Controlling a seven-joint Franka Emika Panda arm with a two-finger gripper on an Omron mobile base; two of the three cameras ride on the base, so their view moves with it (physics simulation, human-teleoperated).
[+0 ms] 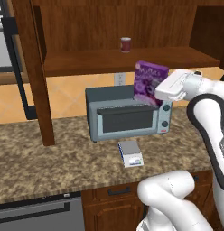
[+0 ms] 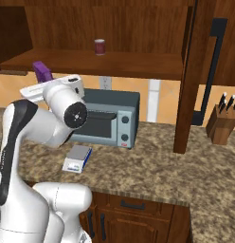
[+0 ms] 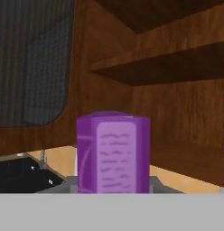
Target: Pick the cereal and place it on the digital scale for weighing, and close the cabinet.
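**Cereal gripped, held above the toaster oven**

Gripper (image 1: 155, 92) clamped on the cereal (image 1: 150, 83), purple box upright, tilted a little, held in the air just above the top of the grey-blue toaster oven (image 1: 127, 116); in the hand view, box (image 3: 113, 152) close before the camera, its narrow lilac side with dark lines facing it; in the right base view, only a purple corner (image 2: 42, 70) seen behind the white hand. Digital scale (image 1: 131, 153) flat on the speckled counter (image 1: 46, 153), just in front of the toaster oven, nothing on it; blue side strip seen from the right (image 2: 77, 158). Cabinet (image 1: 109, 31) open, two doors (image 2: 185, 76) swung out, one at each side, with their edges toward the cameras, black bar handle (image 2: 212, 71) beside each; small dark red mug (image 1: 126, 44) alone on the lower shelf. Knife block (image 2: 219, 124) at the far right of the counter.
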